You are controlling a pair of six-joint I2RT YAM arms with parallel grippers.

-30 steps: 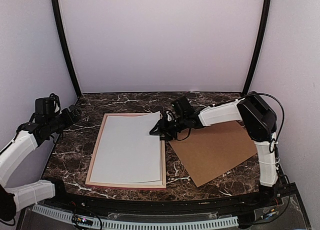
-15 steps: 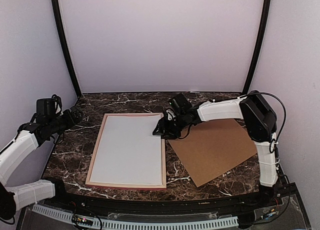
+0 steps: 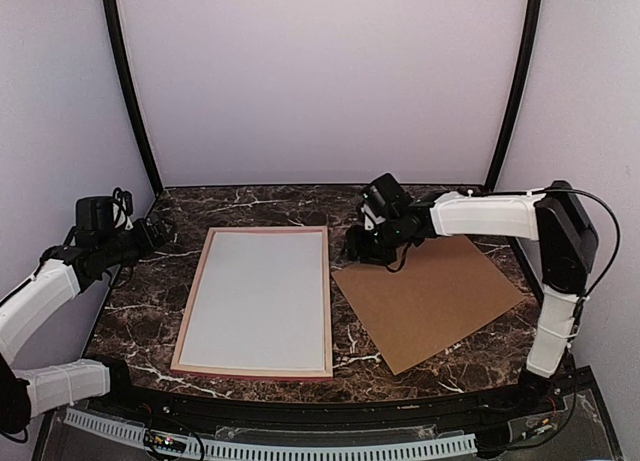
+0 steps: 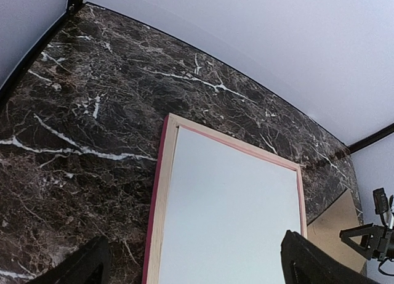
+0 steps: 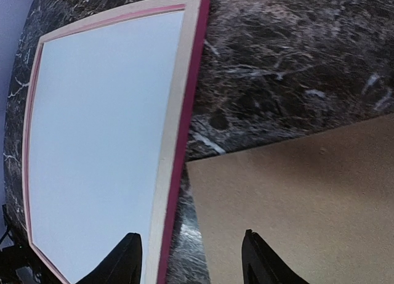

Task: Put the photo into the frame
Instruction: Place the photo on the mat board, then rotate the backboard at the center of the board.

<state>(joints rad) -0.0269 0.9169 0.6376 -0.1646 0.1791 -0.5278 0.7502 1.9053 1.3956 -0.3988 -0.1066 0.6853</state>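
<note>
The frame [image 3: 327, 303] lies flat on the marble at centre left, with pale wood rails and a pink-red outer edge. The photo [image 3: 262, 299] lies flat inside it and shows only a plain white face. My right gripper [image 3: 362, 249] hovers open just right of the frame's far right corner, holding nothing. In the right wrist view its fingers [image 5: 130, 254] straddle the frame rail [image 5: 178, 124] and the corner of the brown board [image 5: 308, 198]. My left gripper [image 3: 150, 231] stands wide open and empty off the frame's far left corner, looking down on the frame [image 4: 161, 191] and photo [image 4: 228, 222].
A plain brown backing board [image 3: 430, 296] lies askew on the table to the right of the frame, its left corner close to the frame's right rail. Purple walls and black corner posts [image 3: 130, 91] close in the table at the back and sides.
The right gripper let go of the photo's far right corner, and the curled sheet settled flat inside the frame. That gripper then drew back to the right and opened wider. The left arm hardly moved.
</note>
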